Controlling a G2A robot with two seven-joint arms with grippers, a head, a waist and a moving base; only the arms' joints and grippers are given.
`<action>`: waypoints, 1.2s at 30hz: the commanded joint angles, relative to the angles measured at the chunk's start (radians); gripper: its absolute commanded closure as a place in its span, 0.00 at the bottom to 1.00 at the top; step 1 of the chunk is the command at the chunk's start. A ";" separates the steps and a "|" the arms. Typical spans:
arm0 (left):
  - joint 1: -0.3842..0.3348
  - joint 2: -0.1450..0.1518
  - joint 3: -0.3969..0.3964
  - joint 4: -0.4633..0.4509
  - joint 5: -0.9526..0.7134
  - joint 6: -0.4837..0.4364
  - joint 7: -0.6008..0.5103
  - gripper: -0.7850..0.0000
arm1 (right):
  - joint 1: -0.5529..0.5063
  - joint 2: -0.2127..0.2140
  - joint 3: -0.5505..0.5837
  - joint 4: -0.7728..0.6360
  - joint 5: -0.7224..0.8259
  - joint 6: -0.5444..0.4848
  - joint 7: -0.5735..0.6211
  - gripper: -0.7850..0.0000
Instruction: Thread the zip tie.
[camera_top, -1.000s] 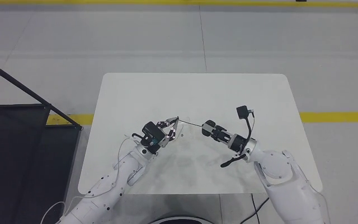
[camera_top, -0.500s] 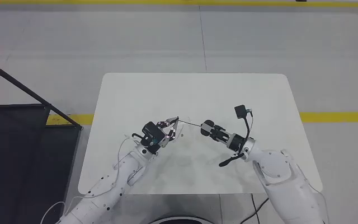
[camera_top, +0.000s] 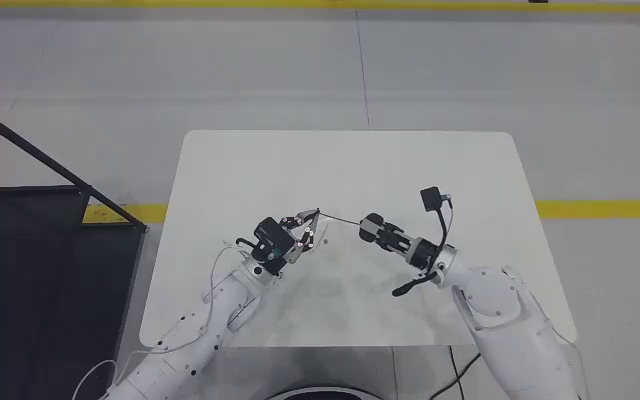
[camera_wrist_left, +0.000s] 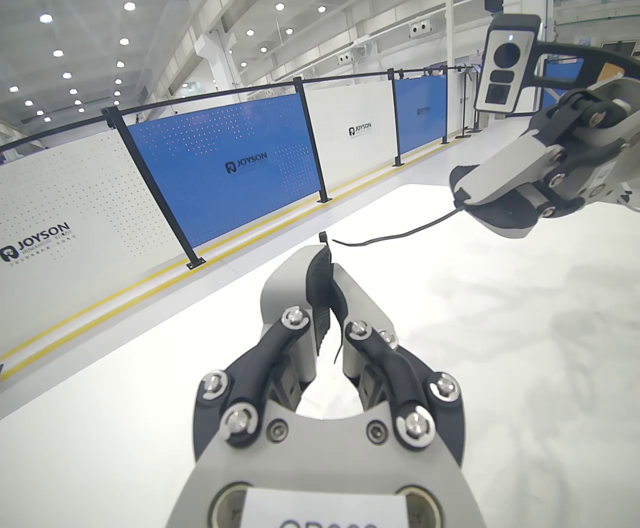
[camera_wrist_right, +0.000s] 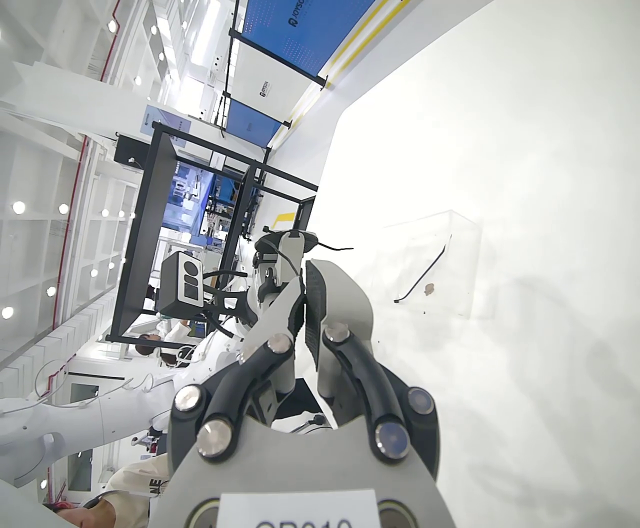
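Currently the left gripper (camera_wrist_left: 322, 262) is shut tight above the white rectangular table (camera_top: 450, 180), its ribbed pads pinching the head end of a thin black plastic zip tie (camera_wrist_left: 395, 235). The small square head (camera_wrist_left: 323, 236) stands just clear of the fingertips, and a short bit of strap hangs down between the fingers. Facing it a little way off, the right gripper (camera_wrist_left: 470, 200) is likewise closed, clamped on the slender tail of a second zip tie. From there the tail curves across the gap and ends in a free tip (camera_wrist_left: 336, 242) just beside the head; whether the two touch cannot be told. From the top, the strap (camera_top: 340, 220) runs as a fine line between the left gripper (camera_top: 310, 225) and the right gripper (camera_top: 366, 228), held above the near middle of the table. On the table beyond the right gripper's own fingertips (camera_wrist_right: 303, 272) sits a clear plastic box (camera_wrist_right: 465, 260) with another black strap (camera_wrist_right: 422, 280) lying in it.
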 joint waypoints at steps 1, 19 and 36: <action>0.000 0.000 0.000 0.000 0.000 0.000 0.000 1.00 | 0.000 0.000 0.002 0.001 0.004 0.001 0.001 1.00; 0.000 0.000 0.000 0.000 0.000 0.000 0.000 1.00 | 0.025 -0.001 -0.007 0.019 0.012 0.023 0.018 1.00; 0.000 0.000 0.000 0.000 0.000 0.000 0.000 1.00 | 0.017 0.000 0.000 0.011 0.004 0.037 0.002 1.00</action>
